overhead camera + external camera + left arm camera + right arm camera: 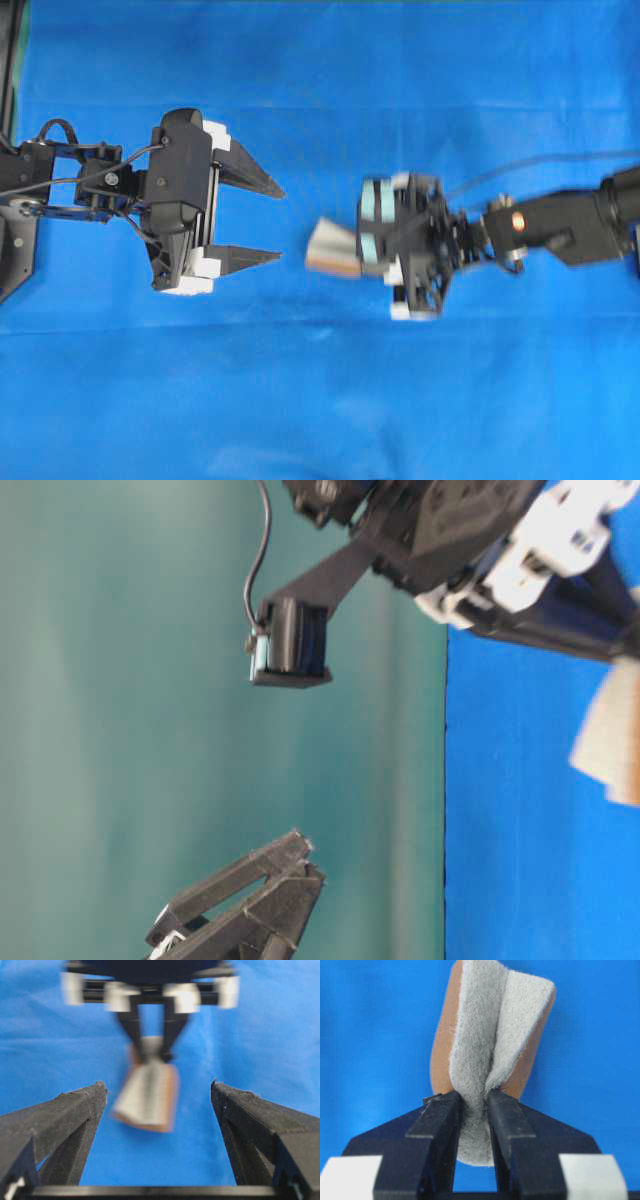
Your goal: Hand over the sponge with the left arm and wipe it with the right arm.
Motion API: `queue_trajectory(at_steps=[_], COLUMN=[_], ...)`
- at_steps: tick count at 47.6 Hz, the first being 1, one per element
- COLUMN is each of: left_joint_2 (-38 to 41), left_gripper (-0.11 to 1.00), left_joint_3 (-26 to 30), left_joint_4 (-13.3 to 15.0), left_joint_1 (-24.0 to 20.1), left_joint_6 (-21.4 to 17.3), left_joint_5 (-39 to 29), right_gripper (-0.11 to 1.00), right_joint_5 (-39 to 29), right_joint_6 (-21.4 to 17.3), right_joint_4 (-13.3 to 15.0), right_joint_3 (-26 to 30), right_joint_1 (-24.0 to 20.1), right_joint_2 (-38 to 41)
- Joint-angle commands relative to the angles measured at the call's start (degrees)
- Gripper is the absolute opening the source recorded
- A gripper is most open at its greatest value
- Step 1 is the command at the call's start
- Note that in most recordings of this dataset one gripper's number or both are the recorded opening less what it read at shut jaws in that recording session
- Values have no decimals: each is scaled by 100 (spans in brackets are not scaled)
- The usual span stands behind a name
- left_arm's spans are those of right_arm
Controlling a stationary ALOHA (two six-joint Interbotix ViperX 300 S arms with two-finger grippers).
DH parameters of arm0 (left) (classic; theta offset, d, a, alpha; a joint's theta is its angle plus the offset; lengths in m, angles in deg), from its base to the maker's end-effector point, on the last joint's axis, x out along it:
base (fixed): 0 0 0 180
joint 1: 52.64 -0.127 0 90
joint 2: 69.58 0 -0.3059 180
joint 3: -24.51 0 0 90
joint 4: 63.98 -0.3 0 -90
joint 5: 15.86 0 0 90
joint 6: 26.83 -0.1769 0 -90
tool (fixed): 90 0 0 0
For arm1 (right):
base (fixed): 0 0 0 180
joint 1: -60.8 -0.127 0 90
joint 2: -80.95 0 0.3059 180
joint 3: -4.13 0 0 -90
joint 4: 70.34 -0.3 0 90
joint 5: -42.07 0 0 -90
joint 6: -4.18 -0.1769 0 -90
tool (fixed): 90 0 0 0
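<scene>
The sponge [333,250] is pinched and folded, grey scouring face inward and tan layer outside, between the fingers of my right gripper [353,252], the one with teal patches. It is down on the blue table. The right wrist view shows this gripper [472,1097] shut on the sponge [490,1045]. My left gripper [280,224] is open and empty, its fingertips a short gap to the left of the sponge and pointing at it. In the left wrist view the sponge [147,1095] is ahead between the spread fingers [75,1110] without touching them, blurred.
Blue cloth [320,400] covers the whole table. The left arm's base and cables [40,180] are at the left edge, and the right arm's forearm [570,220] reaches in from the right. A green wall [150,730] backs the table-level view.
</scene>
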Motion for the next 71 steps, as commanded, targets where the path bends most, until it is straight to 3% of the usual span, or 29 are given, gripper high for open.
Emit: queue_trajectory(at_steps=[1, 9, 18, 31, 39, 71], left_joint_2=[-88, -70, -70, -62, -70, -70], left_gripper=[81, 81, 81, 81, 81, 81], left_joint_3=[-9, 18, 9, 9, -9, -18], left_joint_4=[0, 0, 9, 0, 0, 0], left_joint_1=[26, 26, 26, 26, 26, 26], left_joint_6=[0, -9, 35, 44, 44, 9], left_joint_5=[62, 62, 62, 62, 62, 44], right_gripper=[26, 26, 26, 26, 26, 26], right_joint_5=[26, -35, -123, -132, -149, -132], right_joint_6=[-105, -220, -158, -141, -141, -237], right_joint_4=[-44, -26, -9, 466, 580, 545], right_joint_3=[114, 167, 176, 167, 141, 158], right_joint_1=[-378, -439, -211, 624, 1002, 835], right_joint_2=[-70, -70, -70, -70, -70, -97])
